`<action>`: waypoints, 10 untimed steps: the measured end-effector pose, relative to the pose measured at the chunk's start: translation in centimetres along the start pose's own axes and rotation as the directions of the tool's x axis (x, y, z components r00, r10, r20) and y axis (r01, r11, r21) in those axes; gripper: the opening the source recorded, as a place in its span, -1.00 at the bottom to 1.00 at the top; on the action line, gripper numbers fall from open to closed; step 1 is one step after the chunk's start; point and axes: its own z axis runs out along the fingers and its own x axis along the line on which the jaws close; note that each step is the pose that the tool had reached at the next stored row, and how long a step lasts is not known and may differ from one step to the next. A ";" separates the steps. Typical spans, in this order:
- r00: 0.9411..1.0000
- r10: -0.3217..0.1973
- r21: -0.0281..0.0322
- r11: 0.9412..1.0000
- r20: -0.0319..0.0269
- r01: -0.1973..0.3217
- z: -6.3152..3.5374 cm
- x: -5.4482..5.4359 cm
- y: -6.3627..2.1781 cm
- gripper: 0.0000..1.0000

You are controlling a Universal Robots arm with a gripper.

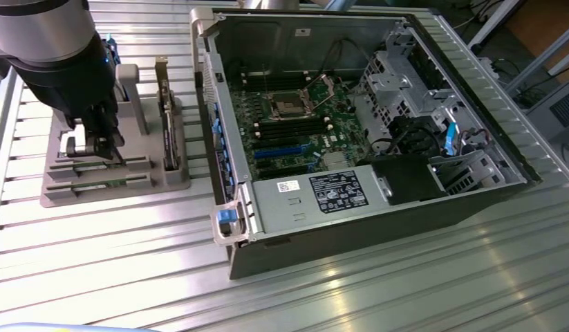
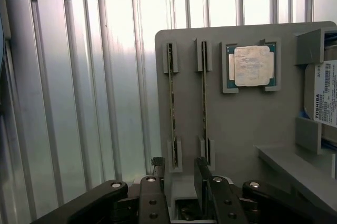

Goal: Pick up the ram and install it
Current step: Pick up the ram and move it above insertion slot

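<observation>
Two ram sticks [image 2: 171, 103] [image 2: 204, 103], one processor chip [image 2: 253, 66] and one hard drive [image 2: 322, 95] on one grey holder [image 2: 242, 129]. One computer case [image 1: 294, 207]. One robot hand [image 2: 180, 170]. One bench [image 1: 377, 297].

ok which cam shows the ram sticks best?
Wrist view: both ram sticks stand on edge in the gray holder, nearly whole length visible. In the exterior view the arm leaves most of that end of the holder open; both sticks discernible, but smaller.

Robot arm [image 1: 44, 41] at 10 o'clock of the exterior view, wrist vertical, gripper [image 1: 92, 146] pointing down; its two fingers [image 2: 203, 174] stand apart, gripping nothing
</observation>
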 end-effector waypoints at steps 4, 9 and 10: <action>1.000 0.000 0.000 1.000 -0.001 0.000 0.11 0.0 0.02 -0.28; 1.000 0.000 0.000 1.000 -0.001 0.000 0.25 0.0 0.04 -0.28; 1.000 0.000 0.000 1.000 -0.001 0.000 0.27 0.0 0.04 -0.28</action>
